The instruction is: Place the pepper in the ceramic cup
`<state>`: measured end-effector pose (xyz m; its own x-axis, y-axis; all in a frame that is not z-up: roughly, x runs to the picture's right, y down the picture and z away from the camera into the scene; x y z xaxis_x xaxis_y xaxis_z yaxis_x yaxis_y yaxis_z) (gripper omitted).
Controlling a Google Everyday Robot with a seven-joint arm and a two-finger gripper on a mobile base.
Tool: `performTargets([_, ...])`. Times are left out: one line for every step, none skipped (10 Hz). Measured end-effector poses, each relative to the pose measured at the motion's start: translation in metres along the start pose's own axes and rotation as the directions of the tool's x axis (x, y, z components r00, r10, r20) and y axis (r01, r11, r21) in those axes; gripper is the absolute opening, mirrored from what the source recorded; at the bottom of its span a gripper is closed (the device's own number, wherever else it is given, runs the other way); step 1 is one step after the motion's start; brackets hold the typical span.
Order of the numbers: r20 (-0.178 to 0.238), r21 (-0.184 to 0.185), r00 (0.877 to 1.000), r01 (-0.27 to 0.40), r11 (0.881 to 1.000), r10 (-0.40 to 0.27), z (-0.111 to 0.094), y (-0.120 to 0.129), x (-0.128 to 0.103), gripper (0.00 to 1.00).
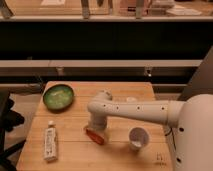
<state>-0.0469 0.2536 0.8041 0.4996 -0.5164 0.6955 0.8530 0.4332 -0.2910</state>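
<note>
The pepper [94, 135], a slim red-orange tapered piece, lies on the wooden table [75, 150] near the front middle. My gripper [96, 129] hangs right over it at the end of the white arm, its tip down at the pepper. The ceramic cup [138, 137], small, white and round, stands on the table to the right of the pepper, a short way apart from the gripper.
A green bowl [58, 96] sits at the table's back left. A white tube [50, 143] lies near the front left edge. The white arm [145, 111] spans the table from the right. Dark shelving runs behind the table.
</note>
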Motion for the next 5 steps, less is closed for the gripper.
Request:
performTargets([0.001, 0.001, 1.000, 0.000, 1.000, 0.000, -0.0002, -0.0003, 0.0003, 0.80])
performTargets([0.002, 0.002, 1.000, 0.000, 1.000, 0.000, 0.0000, -0.0011, 0.0002, 0.80])
performTargets([0.003, 0.003, 1.000, 0.001, 1.000, -0.001, 0.0000, -0.0021, -0.0001, 0.80])
performTargets([0.005, 0.003, 1.000, 0.003, 1.000, -0.003, 0.0004, -0.0036, -0.0008, 0.80])
performTargets([0.008, 0.005, 1.000, 0.003, 1.000, -0.003, 0.0006, -0.0049, -0.0010, 0.79])
